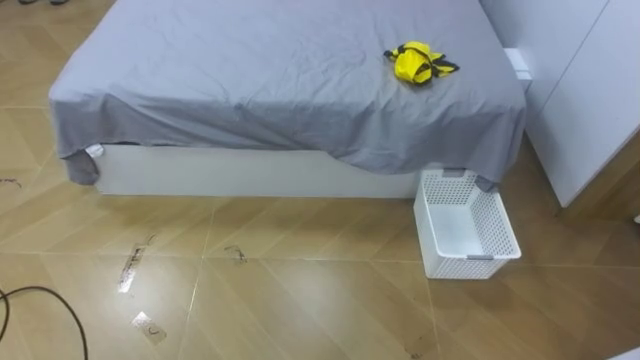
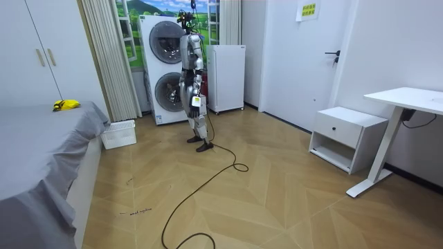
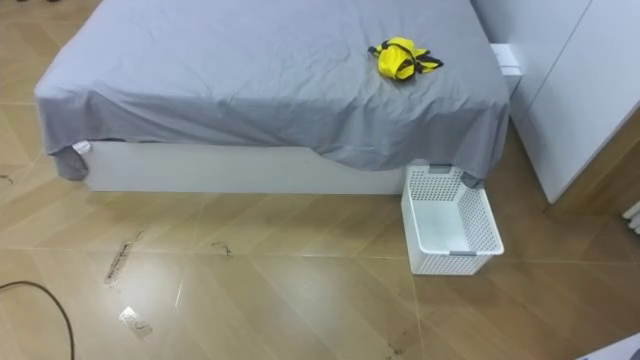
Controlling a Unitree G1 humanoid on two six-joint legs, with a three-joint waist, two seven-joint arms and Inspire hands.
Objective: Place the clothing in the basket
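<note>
Robot hands point(image 2: 194, 104) — hanging low beside the body, arms straight down; grasp cannot be told. Yellow crumpled garment point(image 1: 418, 63) — on the grey-sheeted bed point(image 1: 250, 80), far right, well apart from the robot. White perforated plastic basket point(image 1: 467, 225) — on the floor touching the bed's near right corner, probably put there for a short carry.

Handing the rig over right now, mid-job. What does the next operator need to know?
Hands: left hand and right hand hang at the robot's sides, too small to read.
Things: the yellow clothes lie bunched on the grey bed, near its right end. The white basket stands empty on the floor by that corner.
Robot: by the stacked washing machines, facing the bed.
Done: nothing.
Left: walk over, pick up the clothes, put them in the basket.
</note>
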